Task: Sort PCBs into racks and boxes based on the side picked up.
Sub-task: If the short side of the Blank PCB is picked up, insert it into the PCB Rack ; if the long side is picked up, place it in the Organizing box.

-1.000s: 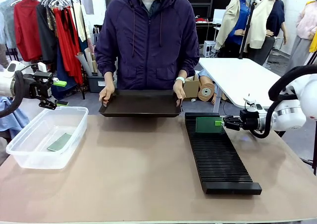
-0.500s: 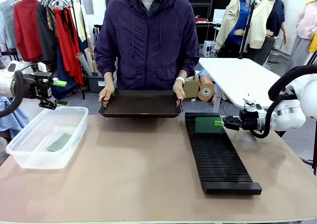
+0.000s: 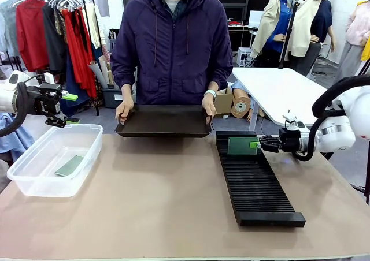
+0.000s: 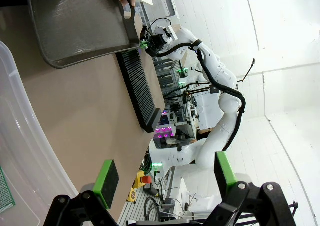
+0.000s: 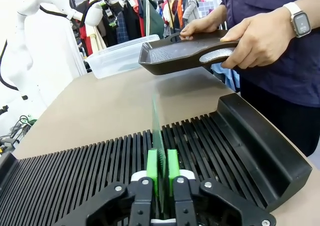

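**Board seated in the rack, right jaws just easing**

On my left, the left gripper [image 3: 68, 108] hovers above the clear box [image 3: 36, 177], jaws wide apart and empty, parked clear of the rim. One PCB [image 3: 70, 166] lies flat in that box, so that sorting bin is in use. Centre, the person's hands [image 3: 124, 109] hold the black tray [image 3: 165, 122] at the desk's [image 3: 156, 203] far edge, tilted my way, ready for the next pick I'd guess. On the right, my right gripper [image 5: 163, 173] pinches a PCB [image 5: 156, 131] standing upright in a slot near the far end of the rack [image 3: 254, 183]; the jaws look nearly together on it, releasing I judge.
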You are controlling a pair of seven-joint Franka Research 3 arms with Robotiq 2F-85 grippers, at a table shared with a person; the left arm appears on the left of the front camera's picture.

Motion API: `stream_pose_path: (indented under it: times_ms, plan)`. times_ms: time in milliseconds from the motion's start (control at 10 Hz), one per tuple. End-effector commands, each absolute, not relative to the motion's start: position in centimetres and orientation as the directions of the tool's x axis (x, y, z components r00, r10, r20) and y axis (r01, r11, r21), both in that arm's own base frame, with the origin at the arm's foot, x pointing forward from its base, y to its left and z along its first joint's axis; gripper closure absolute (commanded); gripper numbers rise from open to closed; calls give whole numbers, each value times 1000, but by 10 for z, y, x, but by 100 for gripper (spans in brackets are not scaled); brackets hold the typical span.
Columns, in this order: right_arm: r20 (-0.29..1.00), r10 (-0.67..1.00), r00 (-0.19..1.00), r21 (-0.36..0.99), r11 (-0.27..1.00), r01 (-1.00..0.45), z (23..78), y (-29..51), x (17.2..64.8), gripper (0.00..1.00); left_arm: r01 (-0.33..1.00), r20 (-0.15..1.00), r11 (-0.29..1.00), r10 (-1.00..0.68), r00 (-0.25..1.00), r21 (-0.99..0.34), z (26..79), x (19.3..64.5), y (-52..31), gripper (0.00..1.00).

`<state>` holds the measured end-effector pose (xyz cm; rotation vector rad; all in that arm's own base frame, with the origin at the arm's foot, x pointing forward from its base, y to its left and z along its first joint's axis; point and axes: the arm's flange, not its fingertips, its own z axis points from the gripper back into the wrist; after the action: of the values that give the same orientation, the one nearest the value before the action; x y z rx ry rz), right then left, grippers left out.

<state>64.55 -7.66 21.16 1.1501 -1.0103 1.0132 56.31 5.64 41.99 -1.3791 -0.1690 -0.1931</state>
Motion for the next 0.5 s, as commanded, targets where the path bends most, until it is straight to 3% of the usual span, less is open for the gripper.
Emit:
stream_pose_path:
  times_ms: [0,200,400]
  plan:
    - [966,104,236,222,137,-965,220,-72,647,38,238,234,179,-39,971,-955,422,563,57,0]
    - [969,94,230,216,137,-967,222,-73,647,0,238,234,179,-39,971,-955,422,563,57,0]
    - [971,86,221,208,141,-968,223,-74,647,0,238,234,179,-39,971,-955,422,563,57,0]
